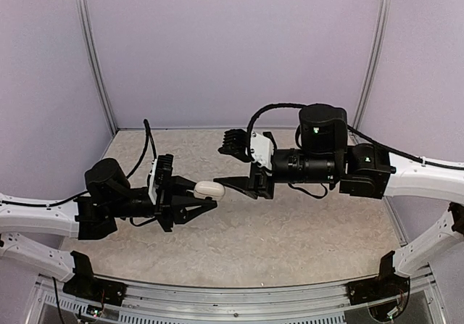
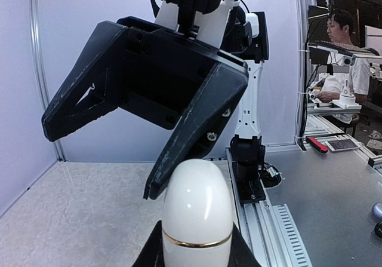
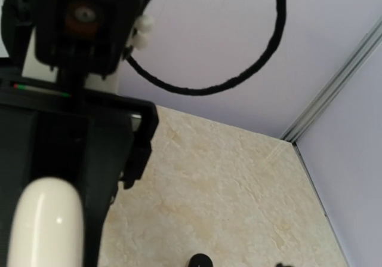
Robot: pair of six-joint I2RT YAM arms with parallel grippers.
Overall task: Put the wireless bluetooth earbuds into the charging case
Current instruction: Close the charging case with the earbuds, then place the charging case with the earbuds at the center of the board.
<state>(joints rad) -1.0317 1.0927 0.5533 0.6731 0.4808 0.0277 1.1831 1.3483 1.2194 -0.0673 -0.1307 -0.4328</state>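
A closed white egg-shaped charging case point(image 1: 209, 189) with a thin gold band is held in my left gripper point(image 1: 202, 196), which is shut on it and holds it above the table. It fills the bottom of the left wrist view point(image 2: 197, 213) and shows blurred in the right wrist view point(image 3: 48, 228). My right gripper point(image 1: 233, 163) is open and empty, its lower finger just right of the case. It looms wide open in the left wrist view point(image 2: 102, 159). No earbud shows clearly. A small dark round thing point(image 3: 199, 260) lies at the bottom edge; I cannot tell what it is.
The beige stone-patterned table point(image 1: 290, 230) is walled by pale purple panels on three sides. A black cable point(image 3: 239, 76) loops against the back wall. Beyond the table's near edge are a metal rail point(image 2: 262, 219) and a person at a bench point(image 2: 343, 58).
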